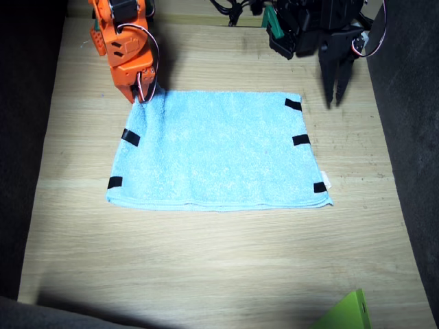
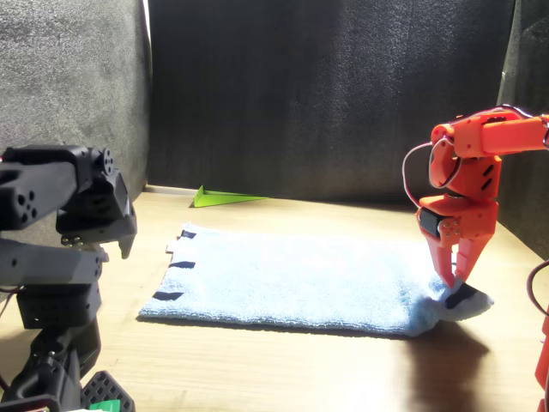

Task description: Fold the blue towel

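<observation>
Blue towel [image 1: 216, 151] lies flat on the wooden worktop [image 1: 219, 267], apparently doubled, with a layered edge along the near side in the fixed view. 3 black tape strips [image 1: 300, 140] mark one short edge, 2 visible on the opposite edge; small white tag [image 1: 328, 181] at 1 corner. Right arm, orange, has its gripper [image 1: 143, 92] pointing down at the towel's far corner; in the front view that corner [image 2: 459, 300] is bunched and raised slightly, fingers [image 2: 448, 262] pinching it. Left arm, black, hangs its gripper [image 1: 336, 88] above bare worktop just beyond the taped edge, not touching cloth; fingers narrowly spread. Lime-green object corner [image 1: 346, 314] sits well apart from the towel.
</observation>
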Action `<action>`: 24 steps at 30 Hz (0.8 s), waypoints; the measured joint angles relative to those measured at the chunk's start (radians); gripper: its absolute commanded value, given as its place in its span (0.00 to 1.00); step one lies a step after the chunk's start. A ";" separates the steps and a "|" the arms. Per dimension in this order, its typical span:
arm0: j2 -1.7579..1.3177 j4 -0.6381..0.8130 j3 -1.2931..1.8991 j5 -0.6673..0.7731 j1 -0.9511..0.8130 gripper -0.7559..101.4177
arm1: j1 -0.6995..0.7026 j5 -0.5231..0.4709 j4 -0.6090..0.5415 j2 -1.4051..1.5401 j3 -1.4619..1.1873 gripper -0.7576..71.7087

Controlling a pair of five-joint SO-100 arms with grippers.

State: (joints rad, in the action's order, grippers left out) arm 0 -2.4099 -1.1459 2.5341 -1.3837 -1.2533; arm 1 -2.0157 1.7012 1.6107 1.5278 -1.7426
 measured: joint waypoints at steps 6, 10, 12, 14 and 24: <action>-0.020 -0.003 0.000 0.000 0.000 0.15 | -0.023 0.000 0.100 -0.017 0.112 0.01; -0.051 -0.015 0.017 0.000 0.000 0.15 | -0.049 0.000 0.170 -0.091 0.215 0.01; -0.080 -0.017 0.028 0.000 -0.002 0.16 | -0.072 0.000 0.202 -0.135 0.272 0.01; -0.097 -0.031 0.034 0.000 -0.005 0.16 | -0.101 0.000 0.239 -0.179 0.325 0.01; -0.110 -0.037 0.034 -0.006 0.000 0.16 | -0.222 0.006 0.311 -0.353 0.503 0.01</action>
State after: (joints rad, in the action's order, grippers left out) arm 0 -2.5203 -1.1827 2.5679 -1.3898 -1.2533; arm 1 -2.2381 1.7073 1.9221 1.1750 -1.2395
